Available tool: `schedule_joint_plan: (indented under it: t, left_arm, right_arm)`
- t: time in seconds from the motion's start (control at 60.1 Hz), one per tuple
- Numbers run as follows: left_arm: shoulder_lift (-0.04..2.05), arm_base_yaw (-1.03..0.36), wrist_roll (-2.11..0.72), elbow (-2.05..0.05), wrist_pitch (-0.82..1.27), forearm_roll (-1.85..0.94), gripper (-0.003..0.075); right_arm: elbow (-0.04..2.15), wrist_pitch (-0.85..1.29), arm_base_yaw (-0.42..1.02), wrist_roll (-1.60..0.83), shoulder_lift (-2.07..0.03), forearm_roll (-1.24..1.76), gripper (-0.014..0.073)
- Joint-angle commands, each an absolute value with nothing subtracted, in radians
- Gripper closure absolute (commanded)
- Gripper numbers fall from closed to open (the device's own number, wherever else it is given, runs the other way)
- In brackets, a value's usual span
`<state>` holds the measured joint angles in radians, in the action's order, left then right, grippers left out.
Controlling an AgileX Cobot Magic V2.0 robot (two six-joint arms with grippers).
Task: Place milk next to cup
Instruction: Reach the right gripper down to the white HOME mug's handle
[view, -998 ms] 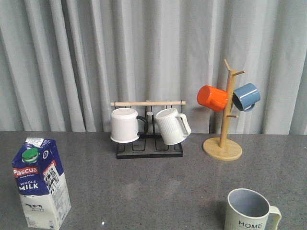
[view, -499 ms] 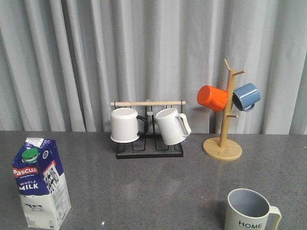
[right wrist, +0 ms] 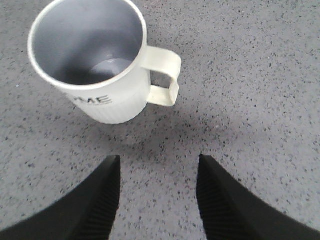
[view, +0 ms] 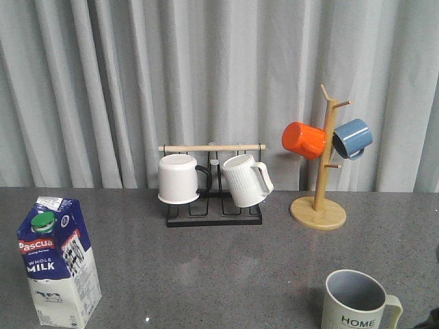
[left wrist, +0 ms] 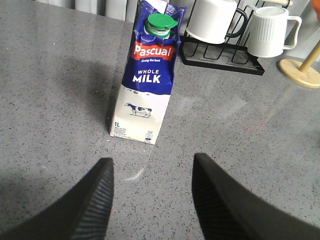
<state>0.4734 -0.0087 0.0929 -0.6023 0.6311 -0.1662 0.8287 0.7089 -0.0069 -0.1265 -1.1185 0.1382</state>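
- One milk carton is seen on the table.
- Five mugs are counted: one "HOME" cup, one plain white mug, one ribbed white mug, one orange mug, one blue mug.
- One black rack and one wooden mug tree are seen.
- Two grippers are shown, left and right.

Table: milk carton upright at front left; HOME cup at front right, well apart. Behind, centre: mug rack holding two mugs (side by side). Right of it: mug tree, a mug hung on either side.
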Motion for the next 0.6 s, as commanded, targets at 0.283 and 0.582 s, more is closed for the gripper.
schedule_joint_plan:
  t: [0.283,0.582]
  left_arm:
    - [0.485,-0.010,0.093,-0.634,0.562,-0.174,0.0361]
    - [0.485,-0.010,0.093,-0.634,0.562,-0.174,0.0361]
  right_arm:
    - [0.859,0.520,-0.008,-0.162,-1.233,0.158,0.0247]
    - [0.859,0.455,-0.008,-0.171,-1.308,0.156,0.0247]
